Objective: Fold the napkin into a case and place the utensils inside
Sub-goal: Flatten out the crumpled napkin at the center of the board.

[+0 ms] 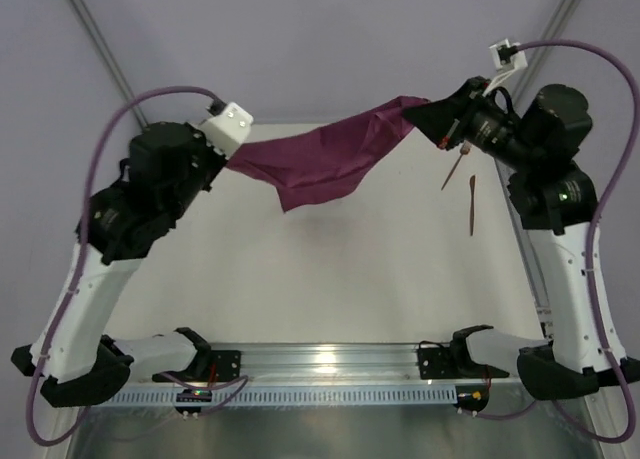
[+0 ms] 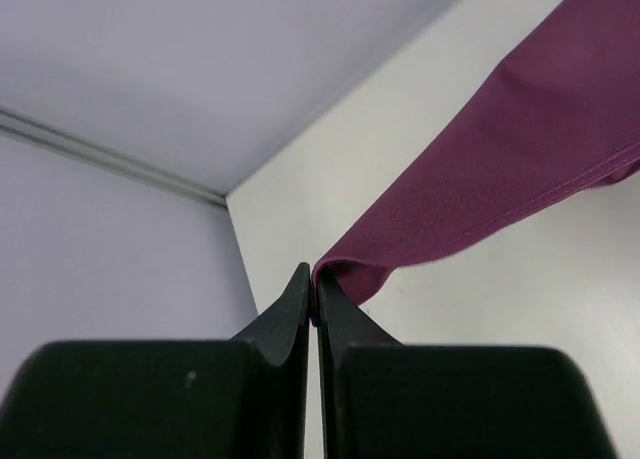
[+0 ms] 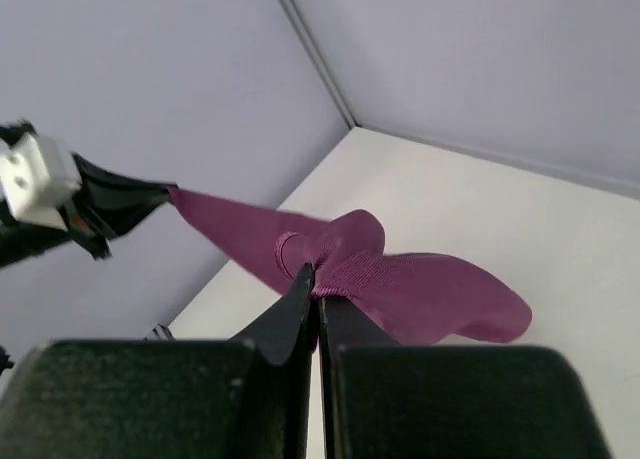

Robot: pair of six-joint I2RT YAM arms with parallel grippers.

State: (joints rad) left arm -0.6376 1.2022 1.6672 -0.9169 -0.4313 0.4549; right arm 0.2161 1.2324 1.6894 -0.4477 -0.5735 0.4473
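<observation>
Holding the napkin (image 1: 320, 161) strung up between the arms: left gripper (image 1: 230, 163) is pinched tight on its left end and right gripper (image 1: 428, 114) is pinched tight on its right end, both wrist views showing cloth clamped at the fingertips. The cloth spans the upper middle of the top view, long axis running from lower left to upper right, with a loose flap sagging mid-span; can't tell if it touches the table (image 1: 330, 279). The utensils (image 1: 472, 205) lie at frame right just below the right gripper, so I'd lay the napkin flat left of them, and the right arm is nearer for the pick.
</observation>
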